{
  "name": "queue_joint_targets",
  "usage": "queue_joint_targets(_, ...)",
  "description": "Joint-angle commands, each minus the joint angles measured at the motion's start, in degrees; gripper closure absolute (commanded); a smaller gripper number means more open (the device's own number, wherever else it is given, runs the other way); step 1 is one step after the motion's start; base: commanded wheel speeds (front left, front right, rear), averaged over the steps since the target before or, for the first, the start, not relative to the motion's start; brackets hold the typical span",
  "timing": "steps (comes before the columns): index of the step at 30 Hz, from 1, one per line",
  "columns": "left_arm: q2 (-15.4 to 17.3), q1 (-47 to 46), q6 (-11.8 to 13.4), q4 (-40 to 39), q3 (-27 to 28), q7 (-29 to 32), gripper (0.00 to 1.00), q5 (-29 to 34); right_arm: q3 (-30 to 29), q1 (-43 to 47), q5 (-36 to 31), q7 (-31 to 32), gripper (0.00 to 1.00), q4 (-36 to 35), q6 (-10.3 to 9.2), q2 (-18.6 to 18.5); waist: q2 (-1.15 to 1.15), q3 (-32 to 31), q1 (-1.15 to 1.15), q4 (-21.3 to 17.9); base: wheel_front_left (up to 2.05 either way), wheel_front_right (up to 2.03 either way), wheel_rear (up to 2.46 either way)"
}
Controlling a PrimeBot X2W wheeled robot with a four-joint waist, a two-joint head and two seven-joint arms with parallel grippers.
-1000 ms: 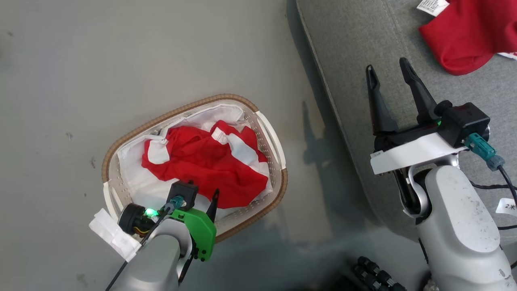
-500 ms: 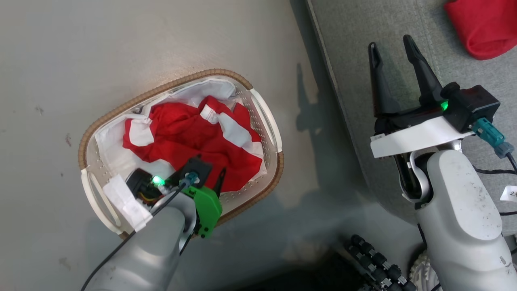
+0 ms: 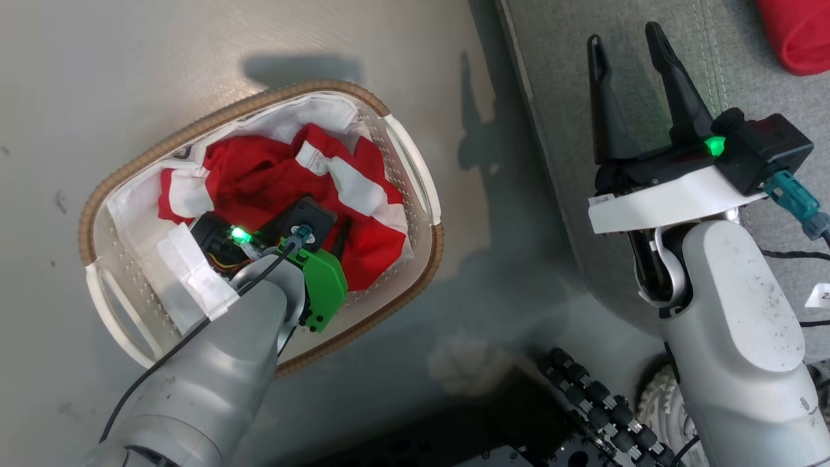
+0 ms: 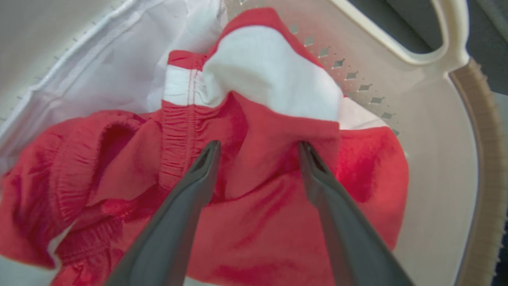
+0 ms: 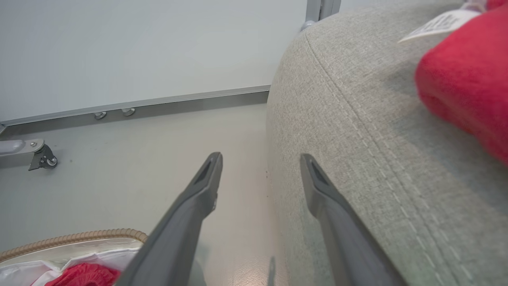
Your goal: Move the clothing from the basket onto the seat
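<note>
The white basket (image 3: 415,175) with its brown rim stands on the floor at the left of the head view. Crumpled red clothing (image 3: 272,181) with white panels lies inside it on a white liner (image 3: 305,110). My left gripper (image 4: 258,146) reaches down into the basket, open, both fingertips pressing into a red fold (image 4: 274,143) of the garment. My right gripper (image 3: 622,39) hovers open and empty over the left edge of the grey seat (image 3: 564,84). Another red garment (image 3: 801,32) lies on the seat at the top right.
The basket's handle (image 4: 444,39) and perforated wall lie just right of my left fingers. A wall rail and a caster (image 5: 43,157) stand beyond the floor in the right wrist view. A white label (image 5: 440,24) lies beside the red garment (image 5: 468,87) on the seat. A black wheel with rollers sits near my base.
The head camera has shifted, sliding the scene left and up. My left gripper has gone deeper into the basket, onto the red clothing. The right gripper stays open over the seat edge.
</note>
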Motion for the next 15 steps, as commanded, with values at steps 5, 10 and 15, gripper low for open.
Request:
queue_joint_targets(5, 0.4, -2.92, -0.72, 1.6, -1.03, 0.12, 0.0, -0.3, 0.25, -1.4, 0.27, -0.11, 0.0, -1.39, -0.08, 0.16, 0.0, 2.59, -0.01, -1.22, 0.0, 0.0, 0.0)
queue_joint_targets(10, 0.39, -4.75, -0.99, 2.48, -2.2, 0.46, 0.0, -0.06, 0.61, -2.01, 0.4, -0.1, 0.0, -2.47, -0.06, 0.23, 0.0, 4.05, -0.01, -1.4, 0.0, 0.0, 0.0)
queue_joint_targets(15, 0.39, -4.52, -1.43, 3.04, -3.45, 2.38, 0.0, -0.64, 0.93, -1.82, 0.17, -0.05, 0.0, -3.43, -0.04, 0.3, 0.0, 4.44, -0.01, -1.12, 0.0, 0.0, 0.0)
